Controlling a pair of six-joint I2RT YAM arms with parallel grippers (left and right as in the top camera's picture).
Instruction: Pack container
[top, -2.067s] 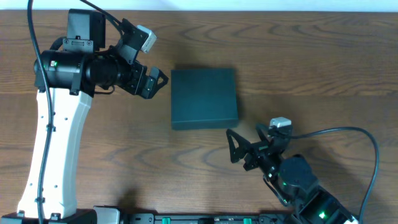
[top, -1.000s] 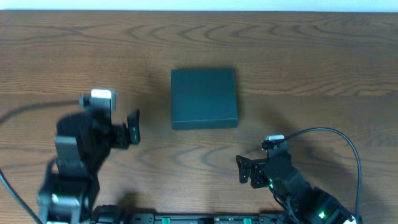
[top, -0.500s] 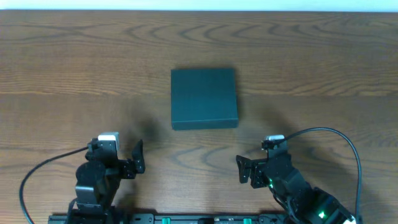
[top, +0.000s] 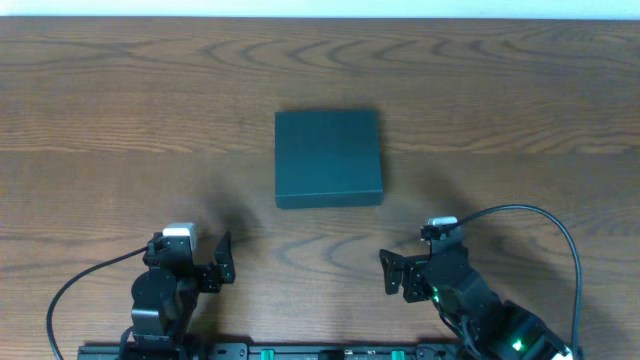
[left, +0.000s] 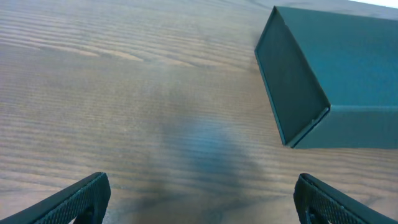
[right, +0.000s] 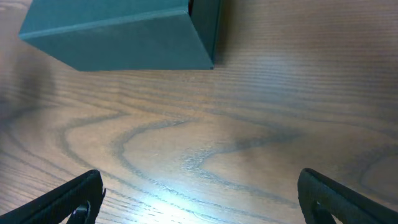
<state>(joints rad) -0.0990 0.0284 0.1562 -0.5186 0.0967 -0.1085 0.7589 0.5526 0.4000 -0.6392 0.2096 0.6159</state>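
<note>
at the near edge of the wooden table (top: 120, 120), my left gripper (top: 222, 262) and right gripper (top: 390, 272) sit low, each with jaws spread wide and nothing between them. i read this as a rest pose, both aimed at the work area. well ahead of them, near the middle of the table, the container (top: 328, 158) lies flat with its flap lid (left: 348, 56) shut, touching neither gripper. no loose items show on the wood, so i judge the packing either finished or not begun. the shut lid hides whatever is inside, i cannot make out the hinge side, and the overhead view's bottom edge crops most of what stands behind the two grippers.
</note>
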